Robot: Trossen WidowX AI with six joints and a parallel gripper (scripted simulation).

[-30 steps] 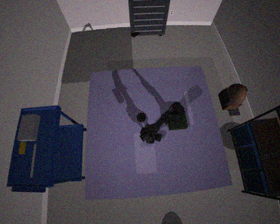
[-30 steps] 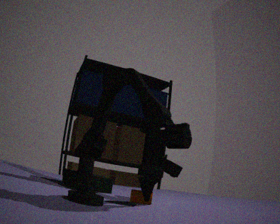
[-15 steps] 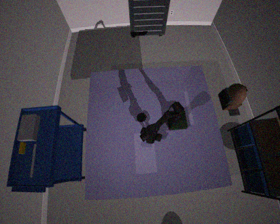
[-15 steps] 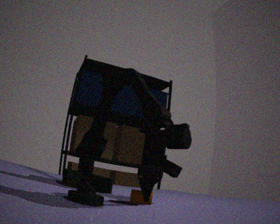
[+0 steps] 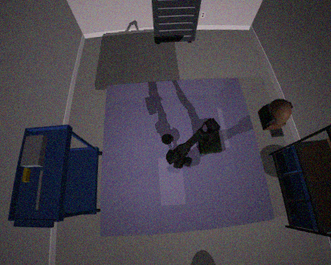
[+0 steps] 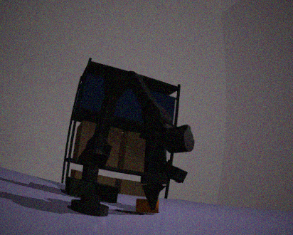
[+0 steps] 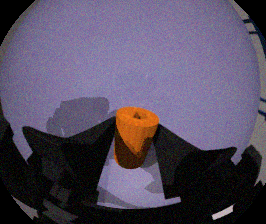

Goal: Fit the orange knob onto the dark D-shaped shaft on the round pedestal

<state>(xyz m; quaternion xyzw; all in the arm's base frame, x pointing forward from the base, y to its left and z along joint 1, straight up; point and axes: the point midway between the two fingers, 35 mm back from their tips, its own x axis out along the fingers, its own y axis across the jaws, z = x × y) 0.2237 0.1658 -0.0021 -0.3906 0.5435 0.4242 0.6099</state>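
The orange knob [image 6: 142,206] [image 7: 133,131] stands upright on the purple mat, its small hole facing up in the wrist view. My gripper [image 6: 153,206] [image 7: 135,123] points down and is shut on the knob, one dark finger on each side. The knob is hidden under the arm in the top view. The round pedestal [image 5: 167,139] [image 6: 89,209] is dark and stands a short way from the gripper, to its left in the exterior view. Its shaft is too dark to make out clearly, and its flat side cannot be seen.
The arm's dark base [image 5: 210,144] stands on the purple mat [image 5: 129,201] beyond the pedestal. A blue cart [image 5: 81,181] is at the left, a shelf rack [image 5: 294,173] at the right, and a dark drawer cabinet [image 5: 176,20] by the back wall.
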